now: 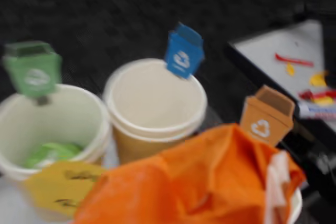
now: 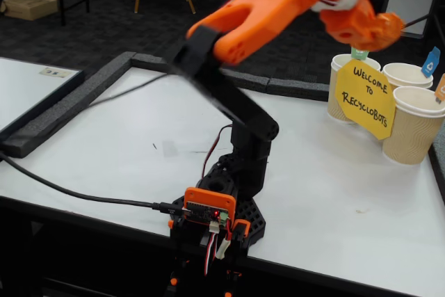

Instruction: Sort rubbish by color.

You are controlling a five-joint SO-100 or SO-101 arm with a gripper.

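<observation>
An orange crumpled wad (image 1: 210, 182) with white tape fills the bottom of the wrist view and hides my fingers. In the fixed view my gripper (image 2: 358, 15) is shut on this orange wad (image 2: 379, 33), held high above the cups at the table's right. A green wad (image 1: 50, 153) lies inside the left cup (image 1: 89, 111), which carries a green bin tag (image 1: 32, 69). The middle cup (image 1: 157, 129) has a blue tag (image 1: 184, 51) and looks empty. An orange tag (image 1: 266, 116) rises just behind the held wad; its cup (image 1: 296, 203) is mostly covered.
A yellow sign (image 2: 365, 99) leans on the front of the beige cups (image 2: 414, 126). A black foam border (image 2: 90, 95) edges the white table. A cable (image 2: 83, 196) runs to the arm's base. Another white board (image 1: 294, 51) with red and yellow scraps lies to the right.
</observation>
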